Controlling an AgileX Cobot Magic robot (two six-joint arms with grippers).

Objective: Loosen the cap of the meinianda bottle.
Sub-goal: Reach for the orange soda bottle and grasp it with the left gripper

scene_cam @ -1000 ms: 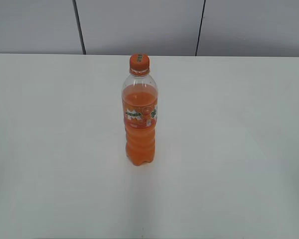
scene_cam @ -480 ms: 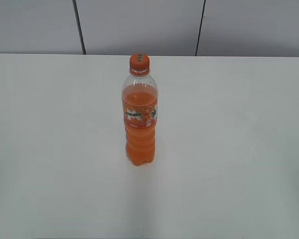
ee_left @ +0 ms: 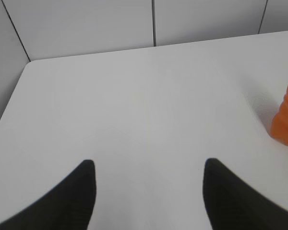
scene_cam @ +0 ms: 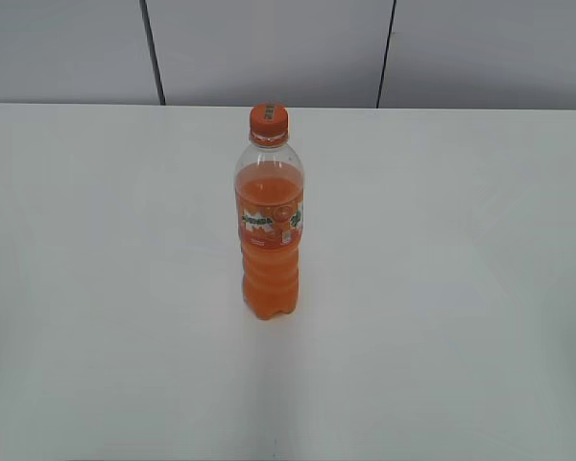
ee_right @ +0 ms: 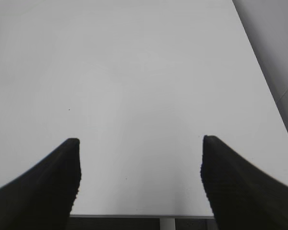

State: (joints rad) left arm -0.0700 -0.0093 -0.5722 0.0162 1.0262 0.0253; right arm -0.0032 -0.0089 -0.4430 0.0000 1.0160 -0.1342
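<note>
Nothing is begun: the tall clear plastic meinianda bottle of orange drink stands upright mid-tabletop, small ribbed orange cap seated. Left hand (bottle at its three o'clock) and right hand gape, empty. Next, I judge: steady the body, grip the cap.

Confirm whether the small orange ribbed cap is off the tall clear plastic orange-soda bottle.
No, the small orange ribbed cap sits on the upright bottle's neck.

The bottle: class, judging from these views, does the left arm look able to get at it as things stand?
Probably yes. The left gripper is open and empty, the bottle stands upright off to its right, and only bare table lies between them.
</note>
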